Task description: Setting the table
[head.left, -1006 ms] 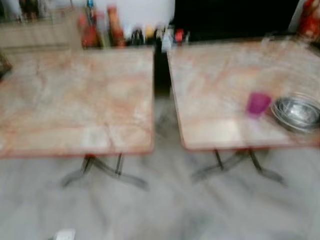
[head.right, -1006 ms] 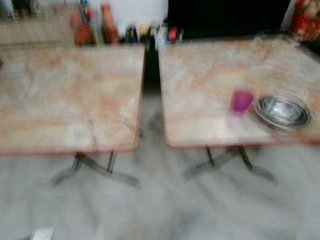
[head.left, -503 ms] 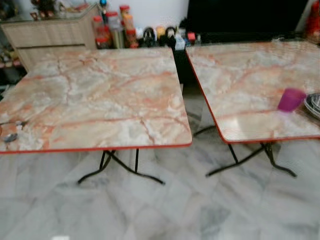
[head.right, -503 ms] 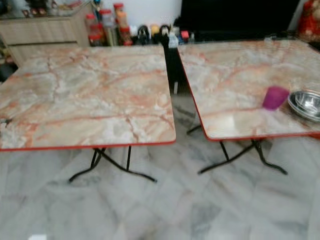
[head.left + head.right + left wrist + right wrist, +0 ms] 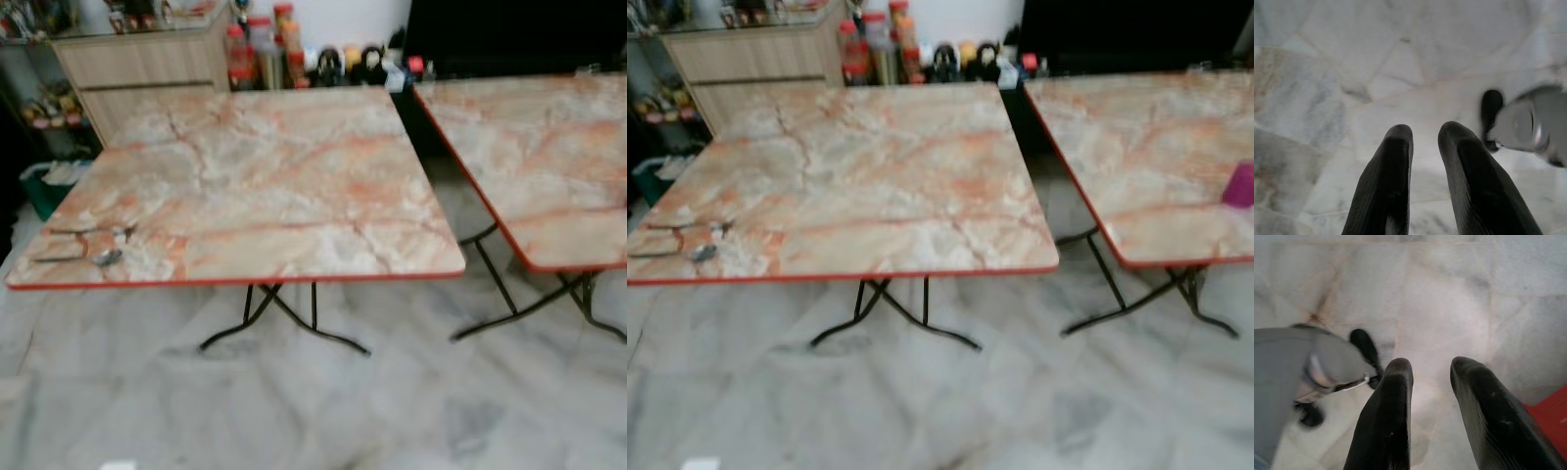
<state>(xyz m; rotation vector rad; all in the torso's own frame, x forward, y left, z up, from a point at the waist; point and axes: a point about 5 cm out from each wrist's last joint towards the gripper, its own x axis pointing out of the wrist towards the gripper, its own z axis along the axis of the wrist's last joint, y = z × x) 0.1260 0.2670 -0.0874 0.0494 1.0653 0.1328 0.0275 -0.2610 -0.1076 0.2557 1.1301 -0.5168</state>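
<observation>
A marble-patterned left table [image 5: 294, 166] with a red rim stands in front of me. A spoon [image 5: 106, 257] and other cutlery [image 5: 93, 232] lie near its front left corner. A second, matching right table [image 5: 1156, 147] stands to the right, with a purple cup [image 5: 1240, 184] at the picture's right edge. Both arms hang down over the marble floor. My left gripper [image 5: 1425, 132] is open with nothing between its fingers. My right gripper [image 5: 1431, 366] is open too and holds nothing.
A narrow gap [image 5: 441, 166] separates the two tables. Behind them stand a wooden cabinet [image 5: 147, 59], a row of bottles and jars [image 5: 265, 54] and a dark unit [image 5: 509, 34]. A green basket [image 5: 44, 186] sits at the left. Black folding legs [image 5: 284, 318] spread under each table.
The camera has swung left: the left table now sits in the middle, the cutlery has come into view, and the steel bowl has gone out at the right.
</observation>
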